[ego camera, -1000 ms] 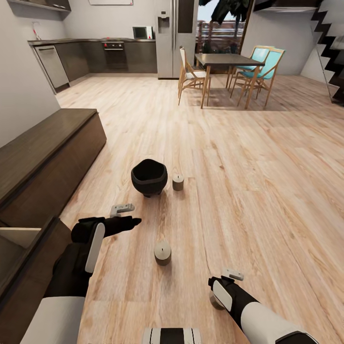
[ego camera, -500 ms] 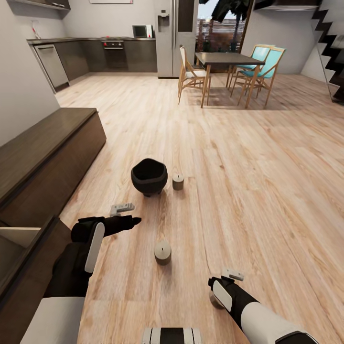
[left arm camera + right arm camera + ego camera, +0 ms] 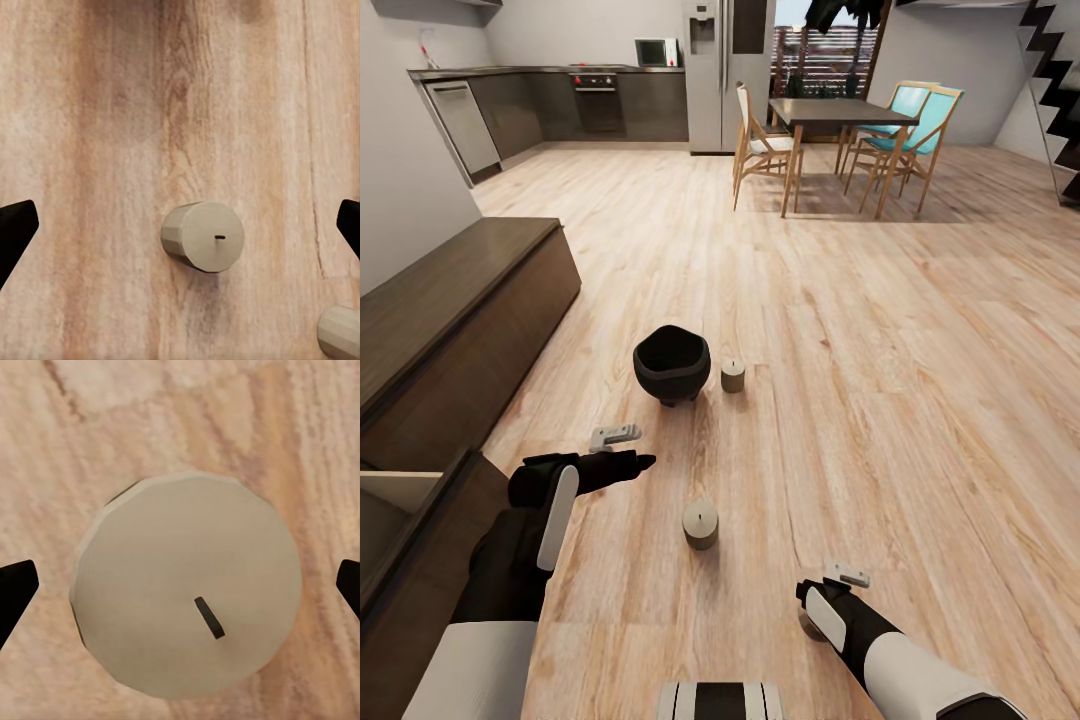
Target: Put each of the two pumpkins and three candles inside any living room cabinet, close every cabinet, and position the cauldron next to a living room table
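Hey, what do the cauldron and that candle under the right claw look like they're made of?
Cauldron: matte black, faceted, probably cast iron or plastic; hard to tell in a render. Candle: dull beige, likely wax, with a flat top and a short dark wick. Both stand on the pale wood-grain floor.

Both arms have white upper shells ending in black wrists. The left gripper (image 3: pixel 622 450) is black with a white side strip and a small grey bracket. The right gripper (image 3: pixel 812 608) is black with a white panel and a grey bracket too.

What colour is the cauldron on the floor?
Black; the cauldron shows best in the head view.
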